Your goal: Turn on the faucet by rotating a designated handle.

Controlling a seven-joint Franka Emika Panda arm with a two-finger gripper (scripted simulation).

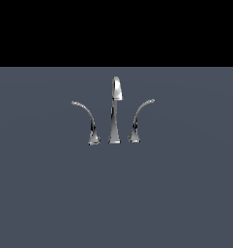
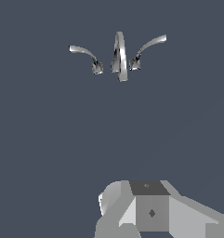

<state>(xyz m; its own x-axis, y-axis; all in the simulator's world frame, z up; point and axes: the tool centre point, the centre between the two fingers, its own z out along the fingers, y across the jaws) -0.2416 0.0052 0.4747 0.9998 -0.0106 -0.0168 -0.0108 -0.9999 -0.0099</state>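
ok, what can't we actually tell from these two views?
- Gripper: the wrist view's lower edge cuts off its fingers, so open or shut is unknown. It is absent from the exterior view.
- Arm: not in the exterior view at all.
- Handle: too small in both views to read its rotation or any on/off mark.
- Spout: outlet too small to tell whether water flows.

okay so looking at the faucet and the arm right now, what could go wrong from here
1. The handle is a thin curved chrome lever; the hand could slip off it.
2. A mirrored lever stands just past the spout, so the wrong one might get turned.
3. The spout rises close beside the handle, so a wide approach may bump it.
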